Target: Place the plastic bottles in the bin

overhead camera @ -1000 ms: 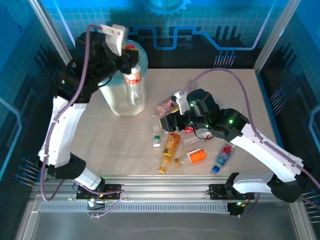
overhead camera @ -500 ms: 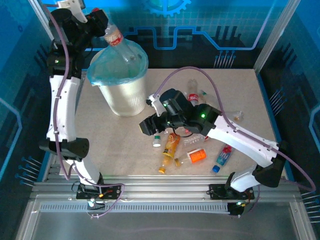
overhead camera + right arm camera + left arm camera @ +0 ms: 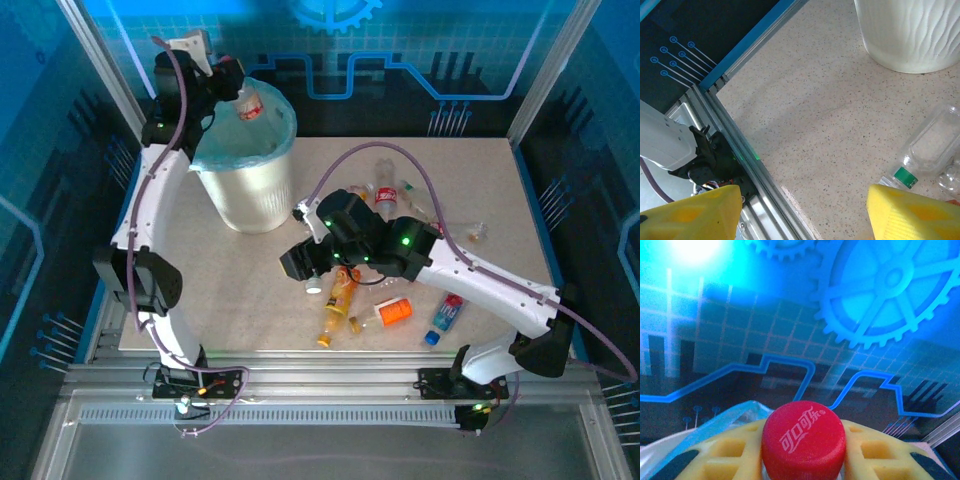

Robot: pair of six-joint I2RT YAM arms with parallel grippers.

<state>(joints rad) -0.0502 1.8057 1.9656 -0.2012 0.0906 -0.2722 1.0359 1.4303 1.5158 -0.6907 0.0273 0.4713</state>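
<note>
Red-capped bottle (image 3: 803,440) is clenched in my left claw (image 3: 237,90) above the bin (image 3: 250,195), not yet dropped. My right claw (image 3: 298,262) stands spread, empty. Several bottles (image 3: 342,288) remain across the tabletop's (image 3: 220,300) middle.

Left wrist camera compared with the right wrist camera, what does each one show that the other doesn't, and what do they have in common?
Left wrist: a red-capped bottle clamped between yellow pads, the blue bag rim, and a gear-patterned back wall. Right wrist: speckled table, a clear bottle lying on it, and the open right gripper. Shared: the bin, its bag rim in one, its white ribbed wall in the other.
</note>
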